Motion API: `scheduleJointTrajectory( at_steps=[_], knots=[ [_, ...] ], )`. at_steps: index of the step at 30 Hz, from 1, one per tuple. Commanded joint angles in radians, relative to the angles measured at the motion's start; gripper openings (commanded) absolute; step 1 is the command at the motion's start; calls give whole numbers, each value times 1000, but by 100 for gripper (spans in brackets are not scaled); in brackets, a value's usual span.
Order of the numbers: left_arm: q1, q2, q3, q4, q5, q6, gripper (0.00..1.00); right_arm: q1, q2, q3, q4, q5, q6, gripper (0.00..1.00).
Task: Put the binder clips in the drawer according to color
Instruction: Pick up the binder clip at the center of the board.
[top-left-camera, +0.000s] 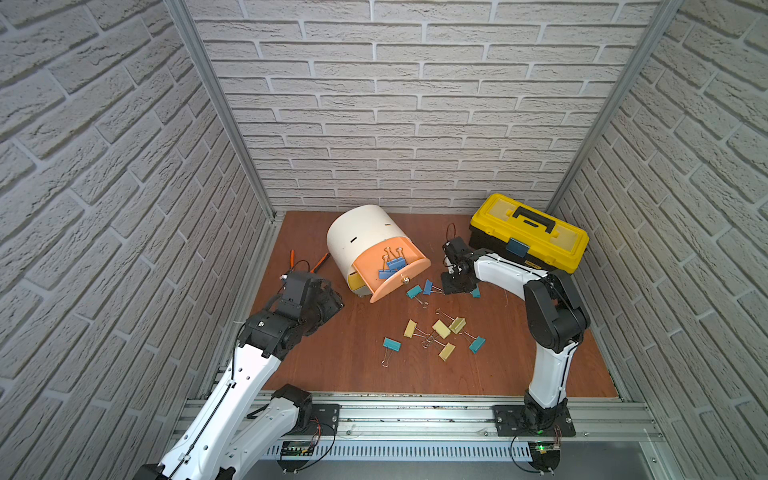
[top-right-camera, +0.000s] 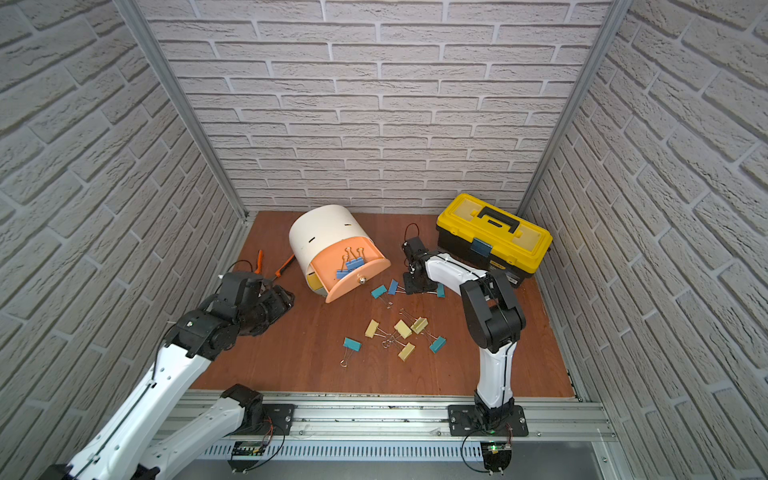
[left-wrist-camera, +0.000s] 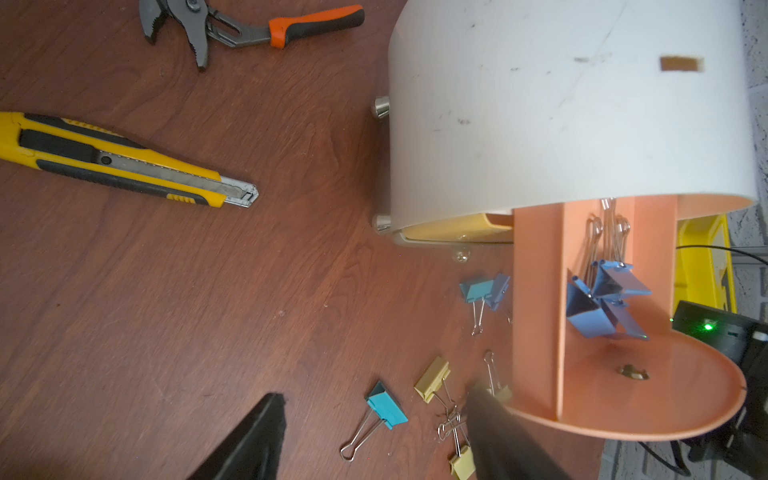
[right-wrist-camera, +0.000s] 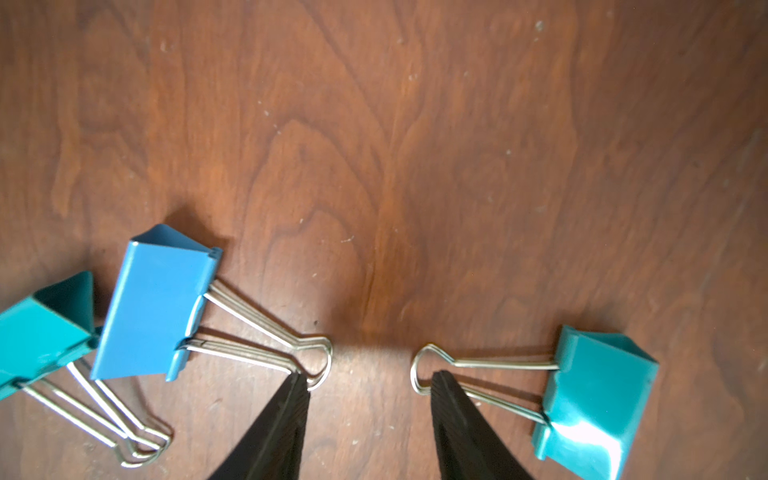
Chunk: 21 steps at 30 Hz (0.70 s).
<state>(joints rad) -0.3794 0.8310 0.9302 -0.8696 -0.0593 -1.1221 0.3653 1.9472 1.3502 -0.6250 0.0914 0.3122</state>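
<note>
The white drum-shaped drawer (top-left-camera: 361, 237) has its peach top drawer (top-left-camera: 409, 274) pulled out, with blue binder clips (top-left-camera: 390, 266) (left-wrist-camera: 602, 299) lying in it. On the table, my right gripper (right-wrist-camera: 370, 380) is open and low. One fingertip is at the wire loop of a blue clip (right-wrist-camera: 153, 307), the other at the loop of a teal clip (right-wrist-camera: 594, 395), with bare wood between them. Several pale yellow clips (top-left-camera: 441, 328) and teal clips (top-left-camera: 392, 344) lie scattered nearer the front. My left gripper (left-wrist-camera: 374, 399) hovers open left of the drawer, holding nothing.
A yellow-and-black toolbox (top-left-camera: 530, 239) stands at the back right, close behind the right arm. Orange-handled pliers (left-wrist-camera: 249, 29) and a yellow utility knife (left-wrist-camera: 116, 162) lie on the table left of the drawer. Brick-pattern walls close in three sides.
</note>
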Motion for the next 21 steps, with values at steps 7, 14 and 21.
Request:
scheduleJointTrajectory(
  at_steps=[7, 14, 21],
  knots=[
    [7, -9, 33, -17, -11, 4, 73, -3, 24, 55, -7, 18, 27, 49],
    [7, -19, 31, -28, -16, 2, 73, -3, 70, 45, -3, 16, 24, 49],
    [7, -18, 28, -25, -17, 1, 73, -3, 72, 22, -12, 56, 25, 47]
  ],
)
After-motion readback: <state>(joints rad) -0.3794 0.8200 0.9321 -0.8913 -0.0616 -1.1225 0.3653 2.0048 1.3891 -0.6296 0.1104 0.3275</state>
